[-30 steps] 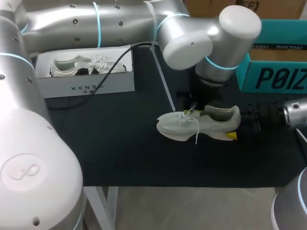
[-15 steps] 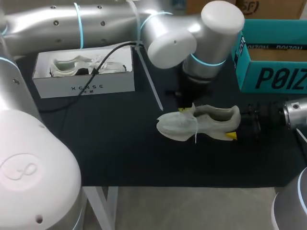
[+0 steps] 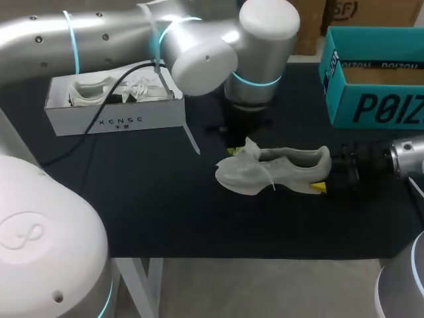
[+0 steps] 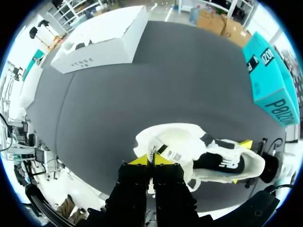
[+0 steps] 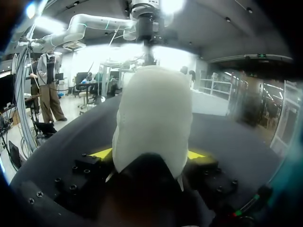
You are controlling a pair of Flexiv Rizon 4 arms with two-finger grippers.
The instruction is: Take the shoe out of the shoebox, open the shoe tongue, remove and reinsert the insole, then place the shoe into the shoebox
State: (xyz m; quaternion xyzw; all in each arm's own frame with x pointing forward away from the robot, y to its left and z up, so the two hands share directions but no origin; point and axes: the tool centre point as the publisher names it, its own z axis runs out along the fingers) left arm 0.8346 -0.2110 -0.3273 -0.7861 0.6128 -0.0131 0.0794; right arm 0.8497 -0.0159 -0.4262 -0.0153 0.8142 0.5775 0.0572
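You see shoe [image 3: 275, 169] at frame centre, heel clamped in right gripper [image 5: 149, 154]. Left gripper [image 4: 152, 160], tips pinched on tongue [image 3: 250, 147], has drifted left over last second; tongue now raised, so opening underway, insole next

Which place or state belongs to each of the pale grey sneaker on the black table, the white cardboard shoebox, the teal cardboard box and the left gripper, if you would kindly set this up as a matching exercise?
Things:
1. pale grey sneaker
2. white cardboard shoebox
3. teal cardboard box
4. left gripper

Places or states:
A. open-topped, at the far right of the table
B. shut on the tongue
C. heel held by the right gripper
D. holds another pale shoe

Pairs: 1-C, 2-D, 3-A, 4-B.
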